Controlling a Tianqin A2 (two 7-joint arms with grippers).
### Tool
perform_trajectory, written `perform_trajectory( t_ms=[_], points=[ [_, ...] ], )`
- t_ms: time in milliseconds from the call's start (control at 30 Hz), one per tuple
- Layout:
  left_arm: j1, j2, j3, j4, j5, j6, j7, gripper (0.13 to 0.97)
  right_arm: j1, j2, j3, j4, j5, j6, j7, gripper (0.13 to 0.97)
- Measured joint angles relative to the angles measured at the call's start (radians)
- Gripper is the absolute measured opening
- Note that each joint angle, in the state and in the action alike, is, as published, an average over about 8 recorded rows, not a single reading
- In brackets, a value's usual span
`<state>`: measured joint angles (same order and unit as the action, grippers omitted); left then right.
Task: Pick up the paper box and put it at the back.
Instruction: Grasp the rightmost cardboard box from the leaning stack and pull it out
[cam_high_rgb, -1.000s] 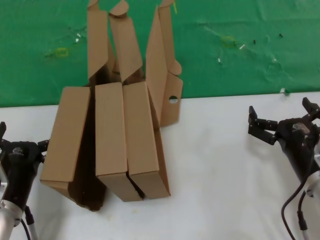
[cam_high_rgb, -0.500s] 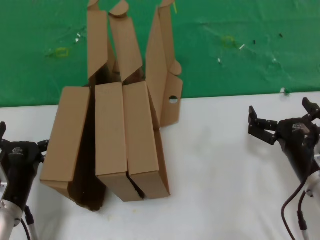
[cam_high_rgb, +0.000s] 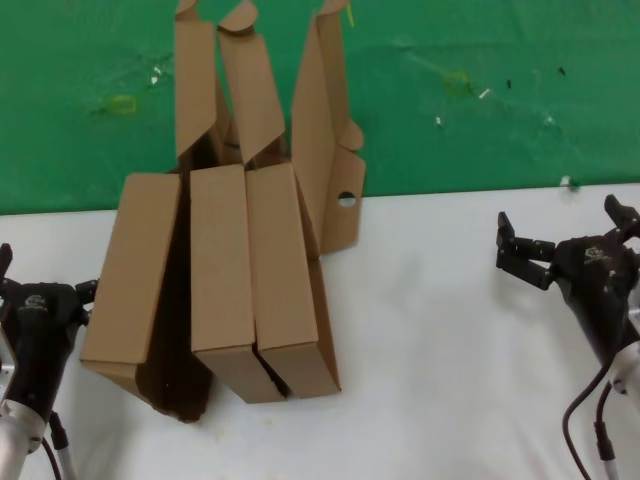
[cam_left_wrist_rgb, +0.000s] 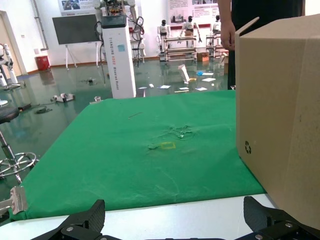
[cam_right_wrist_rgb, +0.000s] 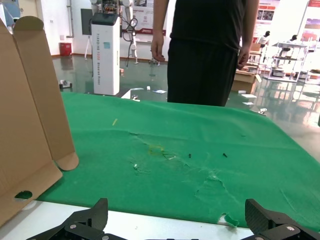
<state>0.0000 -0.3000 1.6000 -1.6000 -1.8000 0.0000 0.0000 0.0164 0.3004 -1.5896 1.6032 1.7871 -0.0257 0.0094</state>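
The paper box (cam_high_rgb: 322, 140) is plain brown cardboard, standing on edge with its lid open and a small round hole in one wall. It leans at the right end of a packed row, straddling the line between white table and green cloth. The right wrist view shows it (cam_right_wrist_rgb: 25, 125) off to one side, apart from the jaws. The back is the wrinkled green cloth (cam_high_rgb: 480, 100), also seen ahead of both wrists (cam_left_wrist_rgb: 150, 150) (cam_right_wrist_rgb: 200, 165). My left gripper (cam_high_rgb: 45, 275) (cam_left_wrist_rgb: 175, 215) stands open and empty by the leftmost carton. My right gripper (cam_high_rgb: 562, 225) (cam_right_wrist_rgb: 176, 212) is open and empty at the far right.
Two like brown cartons (cam_high_rgb: 220, 270) stand packed on edge to the left of the paper box, one of them close to my left wrist (cam_left_wrist_rgb: 280, 115). A person in black (cam_right_wrist_rgb: 207, 50) stands behind the cloth. White tabletop (cam_high_rgb: 440, 330) lies between the cartons and the right arm.
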Motion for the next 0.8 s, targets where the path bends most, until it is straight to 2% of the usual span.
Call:
perform_trajectory(
  t_ms=[800],
  points=[
    [0.0,0.0,0.0,0.0,0.0,0.0,0.0,0.966,0.0,0.0,0.0,0.0,0.0,0.0,0.0,0.966]
  ],
)
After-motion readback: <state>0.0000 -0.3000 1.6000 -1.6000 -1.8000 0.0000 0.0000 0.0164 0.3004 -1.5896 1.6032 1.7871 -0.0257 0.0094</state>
